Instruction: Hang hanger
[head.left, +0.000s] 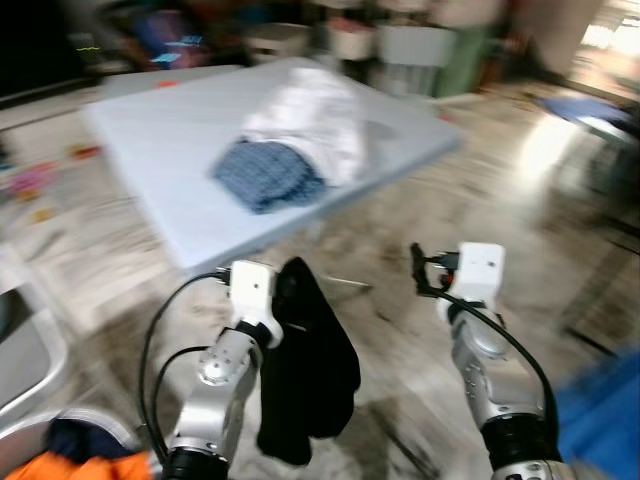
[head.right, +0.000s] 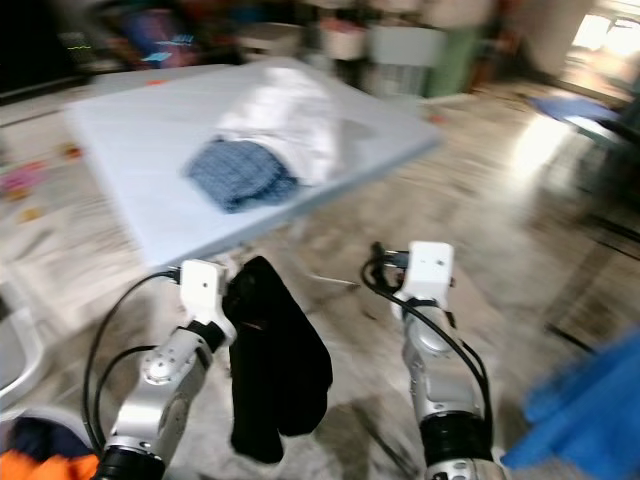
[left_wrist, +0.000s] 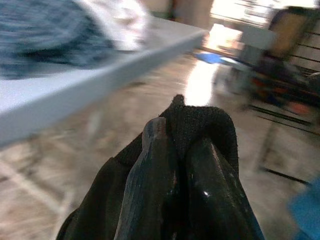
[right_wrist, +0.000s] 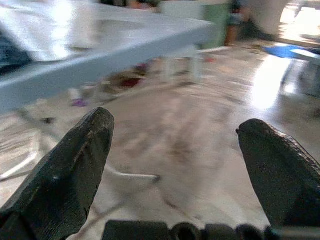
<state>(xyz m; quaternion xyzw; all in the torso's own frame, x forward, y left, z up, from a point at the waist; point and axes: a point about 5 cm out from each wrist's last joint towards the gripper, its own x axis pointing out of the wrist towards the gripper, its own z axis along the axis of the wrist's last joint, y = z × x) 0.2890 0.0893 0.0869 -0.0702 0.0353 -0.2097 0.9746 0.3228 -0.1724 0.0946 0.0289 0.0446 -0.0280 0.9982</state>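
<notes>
A pale blue-grey rectangular table (head.left: 150, 150) stands on a glossy beige marbled stone floor (head.left: 400, 330). Bright daylight glares off the floor at the right, and blurred clutter lines the far side of the room.

Both forearms are silver metal with rounded jointed segments, ending in dark ribbed cuffs at the lower edge. Each wrist carries a white rectangular housing. Black cables loop outside the left arm and run along the right arm. The left tool (left_wrist: 170, 165) and right tool (right_wrist: 175, 150) have glossy black, tapered fingers.
</notes>
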